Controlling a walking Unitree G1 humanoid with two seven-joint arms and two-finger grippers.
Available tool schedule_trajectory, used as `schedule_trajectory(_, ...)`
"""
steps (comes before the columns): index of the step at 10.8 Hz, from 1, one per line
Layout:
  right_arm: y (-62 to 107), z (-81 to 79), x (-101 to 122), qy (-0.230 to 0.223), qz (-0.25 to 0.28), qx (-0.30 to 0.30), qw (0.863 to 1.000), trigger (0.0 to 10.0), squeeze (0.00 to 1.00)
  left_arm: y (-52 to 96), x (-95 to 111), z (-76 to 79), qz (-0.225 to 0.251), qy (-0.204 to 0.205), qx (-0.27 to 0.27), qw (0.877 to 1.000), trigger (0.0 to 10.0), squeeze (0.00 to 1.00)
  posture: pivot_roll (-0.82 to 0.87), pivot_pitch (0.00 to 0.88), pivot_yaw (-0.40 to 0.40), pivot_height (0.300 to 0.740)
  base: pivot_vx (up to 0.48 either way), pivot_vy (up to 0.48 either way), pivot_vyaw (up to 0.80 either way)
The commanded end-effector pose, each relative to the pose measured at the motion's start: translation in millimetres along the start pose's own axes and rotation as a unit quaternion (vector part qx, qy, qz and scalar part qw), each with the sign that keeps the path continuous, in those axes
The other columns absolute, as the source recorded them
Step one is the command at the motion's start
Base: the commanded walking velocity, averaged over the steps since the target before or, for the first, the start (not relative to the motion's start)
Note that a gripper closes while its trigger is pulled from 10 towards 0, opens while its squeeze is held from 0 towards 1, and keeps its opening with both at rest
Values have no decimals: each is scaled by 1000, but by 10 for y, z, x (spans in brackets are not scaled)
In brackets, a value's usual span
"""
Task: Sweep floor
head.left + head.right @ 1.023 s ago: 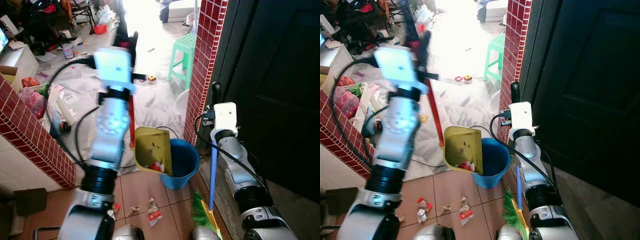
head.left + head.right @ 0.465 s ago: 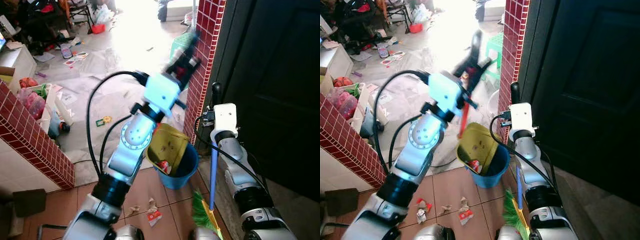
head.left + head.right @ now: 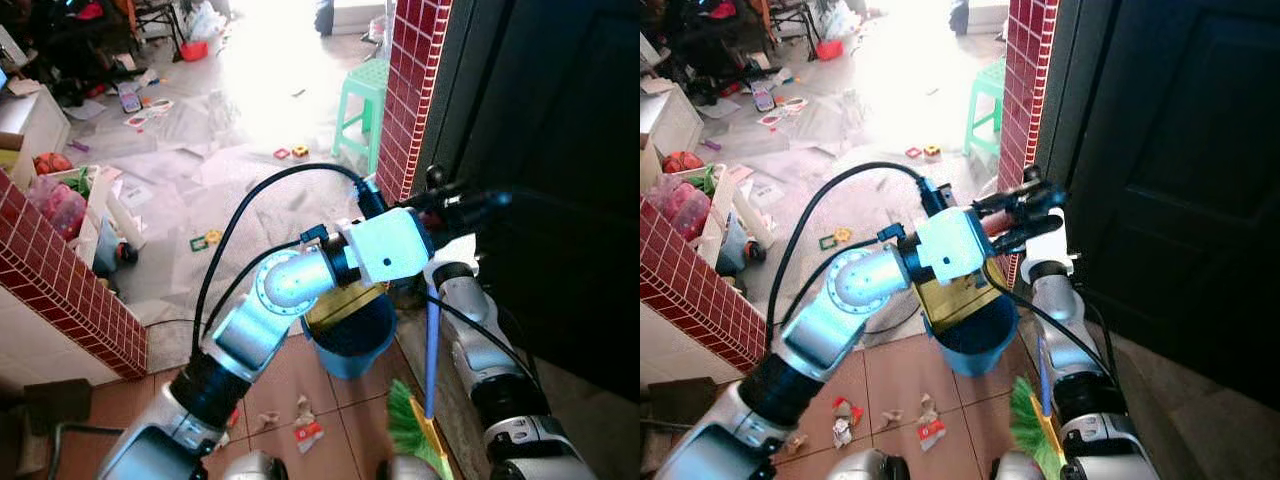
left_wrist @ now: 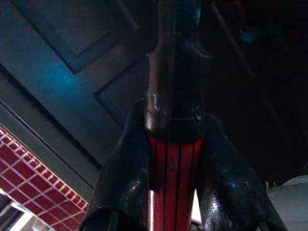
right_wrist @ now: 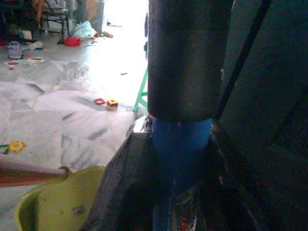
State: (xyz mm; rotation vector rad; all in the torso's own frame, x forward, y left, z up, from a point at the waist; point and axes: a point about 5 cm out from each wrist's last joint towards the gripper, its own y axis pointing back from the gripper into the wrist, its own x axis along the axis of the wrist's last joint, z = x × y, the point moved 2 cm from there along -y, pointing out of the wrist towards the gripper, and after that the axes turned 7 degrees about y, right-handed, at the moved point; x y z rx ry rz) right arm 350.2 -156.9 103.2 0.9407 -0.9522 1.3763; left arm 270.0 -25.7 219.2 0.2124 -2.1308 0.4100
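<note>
I am tipping the yellow dustpan (image 3: 958,290) over the blue bucket (image 3: 352,343), my left gripper (image 4: 174,159) clamped on its red handle (image 4: 173,185), which has swung from upright to nearly level. My right gripper (image 5: 173,159) is pinching the broom (image 3: 428,340) (paper scraps (image 3: 930,427) are waiting on the tiles).

Green stool (image 3: 362,98) near red brick pillar (image 3: 412,90); dark door (image 3: 1170,170) right; toys, perhaps, (image 3: 290,152) scattered beyond.
</note>
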Motion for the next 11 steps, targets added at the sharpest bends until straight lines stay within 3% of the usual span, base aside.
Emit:
schedule_trajectory(1,-54,-70,166,7,32,11,999,10000,0,-14,-78,103,-25,6,-25,999,10000,0,-122,1,53,740,0,0,0)
schedule_trajectory(2,-53,-66,158,7,32,11,999,10000,0,-25,-3,-136,-9,-8,56,998,10000,0,-122,0,54,740,0,0,0)
schedule_trajectory(3,-54,-57,148,9,32,10,999,10000,0,27,158,-500,22,-1,158,987,10000,0,-122,0,54,740,0,0,0)
schedule_trajectory(4,-57,-55,142,10,32,9,999,10000,0,140,341,-870,55,0,253,966,10000,0,-117,0,52,740,0,0,0)
schedule_trajectory(6,-50,-84,124,11,31,13,999,10000,0,419,622,-1320,91,-73,368,922,10000,0,-104,0,46,740,0,0,0)
schedule_trajectory(7,-49,-95,126,11,33,16,999,10000,0,625,731,-1507,94,-110,432,890,10000,0,-102,0,42,740,0,0,0)
schedule_trajectory(8,-48,-99,120,12,33,18,999,10000,0,727,791,-1588,92,-127,451,879,10000,0,-98,0,39,740,0,0,0)
schedule_trajectory(9,-49,-106,112,13,32,21,999,10000,0,801,713,-1635,66,-121,465,875,10000,0,-90,0,36,740,0,0,0)
schedule_trajectory(10,-58,-129,117,10,32,28,999,10000,0,929,362,-1634,-2,-75,481,874,10000,0,-89,0,37,740,0,0,0)
schedule_trajectory(11,-57,-169,112,0,30,40,999,10000,0,1010,131,-1587,-36,-34,491,870,10000,0,-89,0,37,740,0,0,0)
